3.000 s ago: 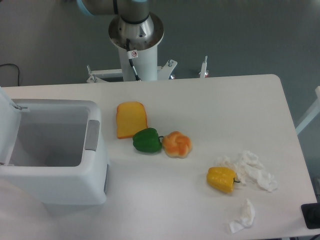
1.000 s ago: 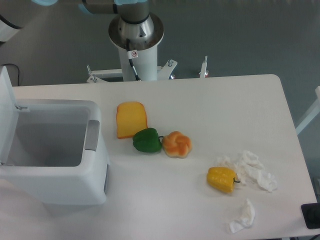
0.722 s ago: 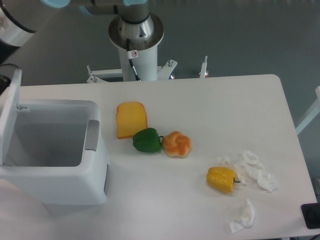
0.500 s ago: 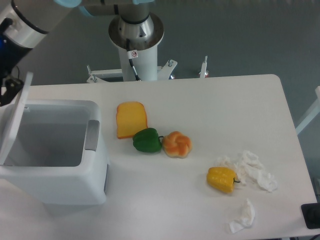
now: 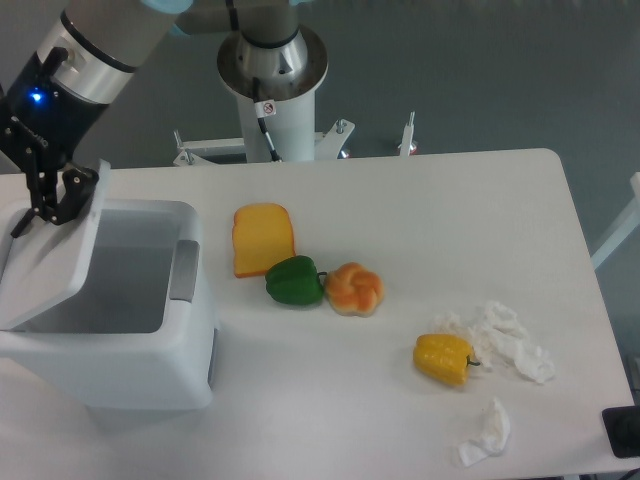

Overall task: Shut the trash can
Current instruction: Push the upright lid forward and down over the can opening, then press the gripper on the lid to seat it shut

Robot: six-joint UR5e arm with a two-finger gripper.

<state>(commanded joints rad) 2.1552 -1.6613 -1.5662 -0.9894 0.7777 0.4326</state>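
Note:
The trash can (image 5: 110, 360) is a large white boxy bin at the table's left edge, with a grey latch strip (image 5: 185, 270) on its right rim. Its white lid (image 5: 48, 268) leans at a slant over the opening, partway down, and the bin's inside still shows to the right of it. My gripper (image 5: 52, 212) hangs over the bin's far left corner, its black fingers (image 5: 78, 192) against the lid's raised upper edge. The fingers stand apart with nothing between them.
An orange bread slice (image 5: 263, 238), a green pepper (image 5: 294, 281) and a bun (image 5: 355, 288) lie mid-table, right of the bin. A yellow pepper (image 5: 444, 358) and crumpled tissues (image 5: 505, 340) sit at the front right. The robot's base (image 5: 272, 75) stands behind the table.
My arm has come in from the upper left and moved right. The lid has swung from upright at the bin's left side to slanting over the opening.

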